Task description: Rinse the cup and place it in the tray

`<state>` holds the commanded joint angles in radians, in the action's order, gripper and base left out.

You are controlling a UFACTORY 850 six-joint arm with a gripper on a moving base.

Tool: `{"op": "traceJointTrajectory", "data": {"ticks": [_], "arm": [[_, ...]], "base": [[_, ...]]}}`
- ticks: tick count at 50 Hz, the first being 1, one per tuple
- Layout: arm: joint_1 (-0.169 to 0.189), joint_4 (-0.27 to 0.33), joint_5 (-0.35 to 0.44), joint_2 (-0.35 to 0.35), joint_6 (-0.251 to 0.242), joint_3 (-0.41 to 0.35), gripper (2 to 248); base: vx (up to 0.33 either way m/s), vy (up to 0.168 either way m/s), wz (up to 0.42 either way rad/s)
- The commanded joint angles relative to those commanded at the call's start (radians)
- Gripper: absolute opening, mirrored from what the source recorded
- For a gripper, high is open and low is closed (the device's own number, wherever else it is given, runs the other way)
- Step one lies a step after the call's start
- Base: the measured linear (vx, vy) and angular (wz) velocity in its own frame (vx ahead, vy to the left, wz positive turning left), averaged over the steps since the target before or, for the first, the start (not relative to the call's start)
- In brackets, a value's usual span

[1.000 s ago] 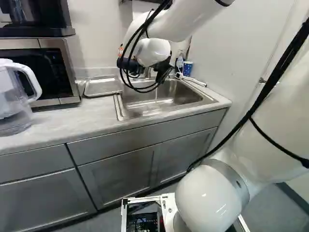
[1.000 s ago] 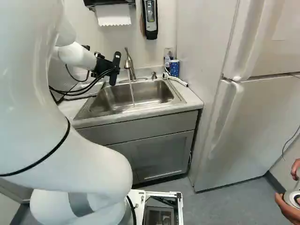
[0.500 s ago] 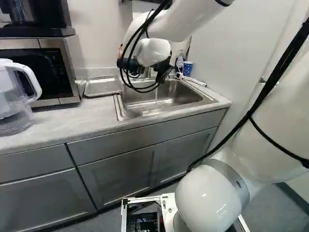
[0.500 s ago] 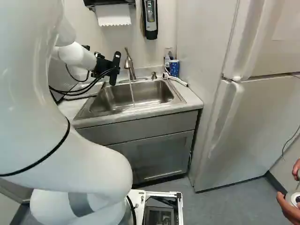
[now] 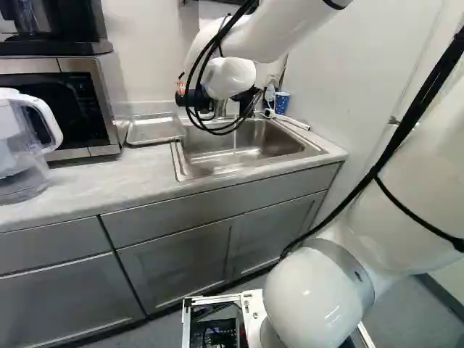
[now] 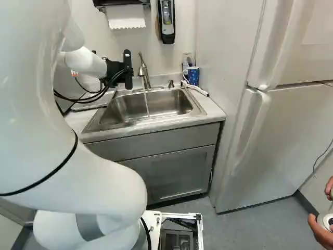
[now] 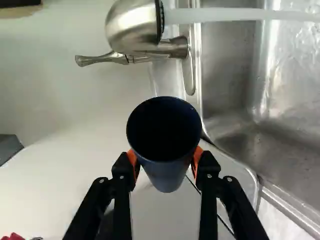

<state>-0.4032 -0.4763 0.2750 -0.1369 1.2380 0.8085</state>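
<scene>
Cup (image 7: 167, 172), dark blue, is pinched from two sides between the fingers (image 7: 211, 187), near the faucet (image 6: 143, 70). Its mouth faces back at the wrist camera and its narrower base points away, down between the orange pads (image 7: 197, 156). The long axis runs crosswise to the falling water (image 6: 146, 101), so the cup is tipped rather than upright.

From the left of the left base view, a clear pitcher (image 5: 14, 138) stands on the counter (image 5: 94, 181), then a microwave (image 5: 107, 90), then the metal tray (image 5: 156, 129) just beside the sink (image 5: 250, 145). Next comes the arm's wrist (image 5: 230, 78), with the cup hidden from both base views. Farther right, the faucet runs into the sink, and past its back corner stands a spotted blue mug (image 6: 193, 77).
</scene>
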Motion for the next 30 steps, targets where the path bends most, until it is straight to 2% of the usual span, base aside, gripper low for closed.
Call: {"op": "traceJointTrajectory", "data": {"ticks": [30], "arm": [[0.000, 0.000, 0.000, 0.000, -0.316, 0.000, 122]], "base": [[0.000, 0.000, 0.000]]}}
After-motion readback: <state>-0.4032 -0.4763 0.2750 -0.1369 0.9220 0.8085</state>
